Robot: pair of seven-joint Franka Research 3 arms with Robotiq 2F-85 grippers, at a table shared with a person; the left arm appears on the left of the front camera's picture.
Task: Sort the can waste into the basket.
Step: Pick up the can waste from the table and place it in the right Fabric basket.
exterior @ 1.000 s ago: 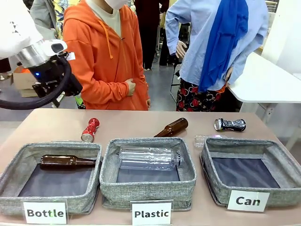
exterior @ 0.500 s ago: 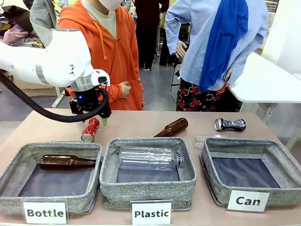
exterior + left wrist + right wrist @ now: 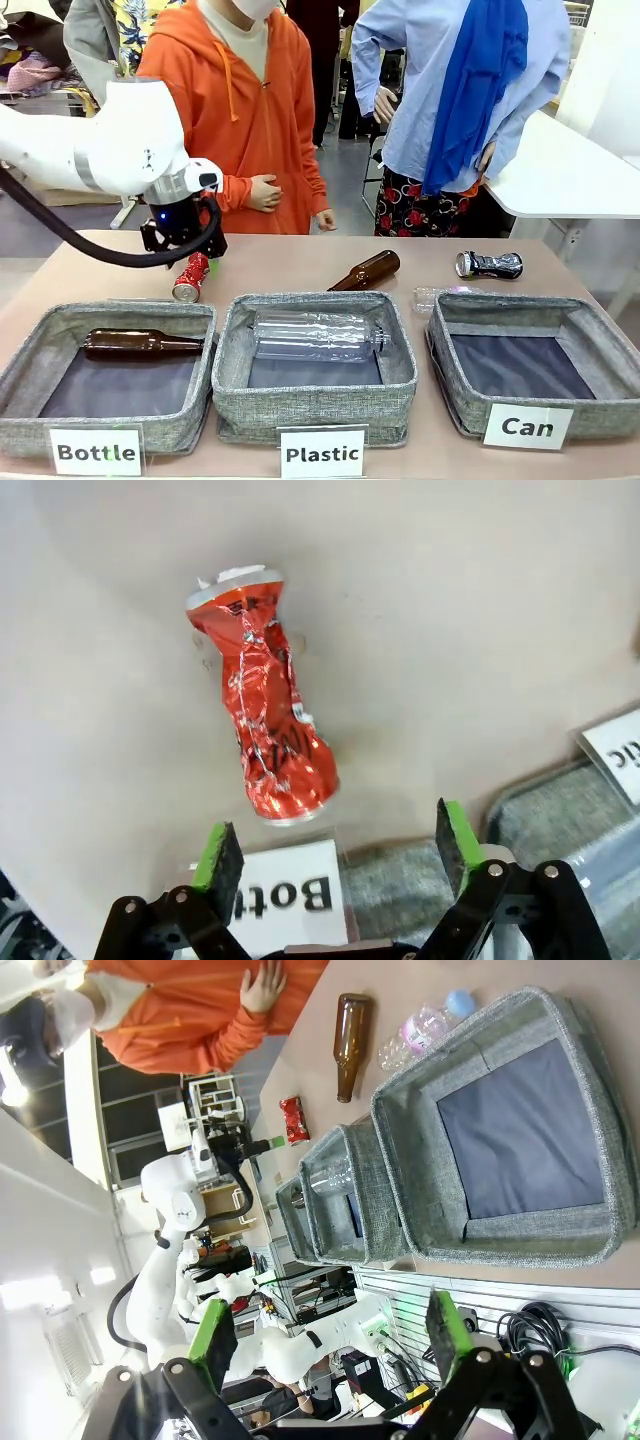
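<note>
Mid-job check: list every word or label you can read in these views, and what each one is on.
"Bottle": left card, on the front of the left basket.
"Plastic": middle card, on the front of the middle basket.
"Can": right card, on the front of the right basket.
Print on the red can: too crumpled to read.
Print on the black-and-silver can: too small to read.
</note>
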